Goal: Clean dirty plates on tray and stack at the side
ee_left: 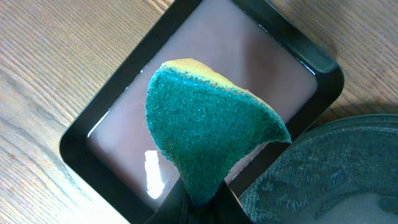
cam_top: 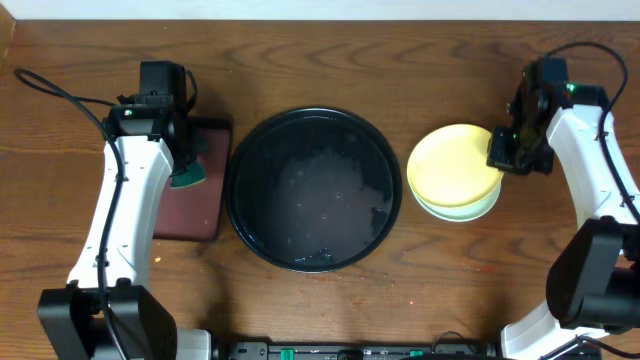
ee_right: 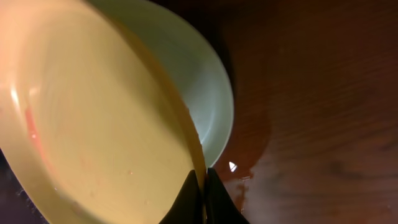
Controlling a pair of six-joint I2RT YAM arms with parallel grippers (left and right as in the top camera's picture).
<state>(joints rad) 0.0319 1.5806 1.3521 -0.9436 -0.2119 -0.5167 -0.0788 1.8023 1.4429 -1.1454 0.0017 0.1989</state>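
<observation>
yellow plate [cam_top: 452, 163] over turquoise plate [cam_top: 472, 212], black tray [cam_top: 300, 150]

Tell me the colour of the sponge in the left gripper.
The sponge is teal-green with a yellow back; the left wrist view shows it best.

Rectangular maroon tray [cam_top: 195, 205] with black rim lies flat on the wooden table [cam_top: 320, 60], glossy inside, possibly wet. Green-and-yellow sponge [ee_left: 205, 130] hangs over the maroon tray's inner side, green face showing; can't tell if it touches the tray.
</observation>
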